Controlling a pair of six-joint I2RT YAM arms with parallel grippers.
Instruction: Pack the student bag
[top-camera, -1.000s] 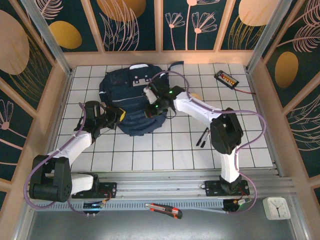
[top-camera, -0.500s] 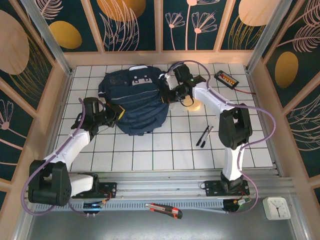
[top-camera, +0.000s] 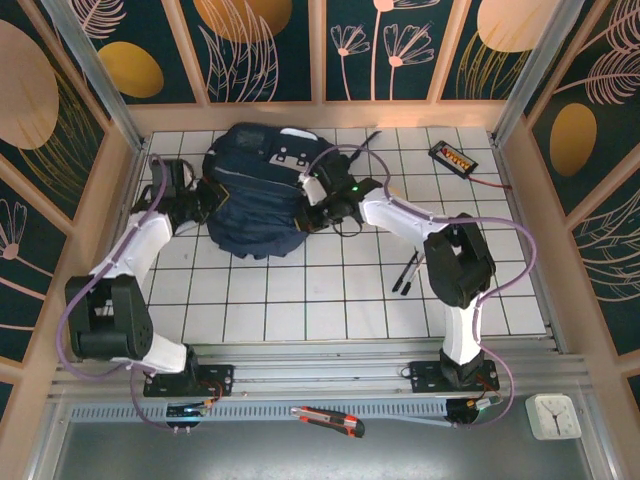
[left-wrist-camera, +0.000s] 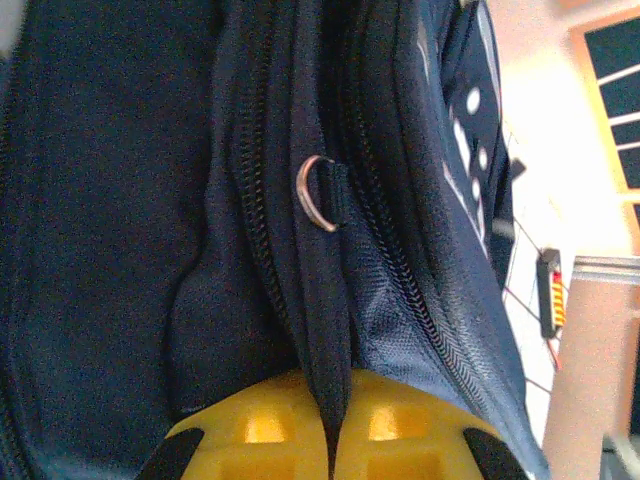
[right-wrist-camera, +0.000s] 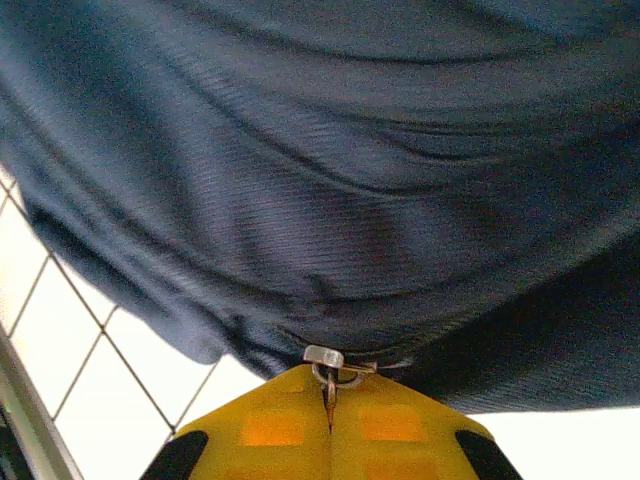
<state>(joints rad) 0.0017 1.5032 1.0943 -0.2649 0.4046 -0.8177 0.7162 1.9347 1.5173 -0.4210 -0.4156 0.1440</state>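
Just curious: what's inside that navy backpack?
Its inside is hidden. The student bag lies on the gridded table, its navy fabric covering any contents; the zips in the left wrist view look closed.

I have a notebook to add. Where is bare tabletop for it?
Free: near tile rows between the student bag and the front rail, left of the pens; also right-edge tiles beside the small black device. Crowded: around the bag, gripped by the left end effector and right end effector.

A white gridded desk (top-camera: 330, 300) lies under my left claw (left-wrist-camera: 335, 440) and right claw (right-wrist-camera: 328, 400). Beyond them and to either side stand dark teal wall panels (top-camera: 270, 50) with gold leaves, framed in pale wood.
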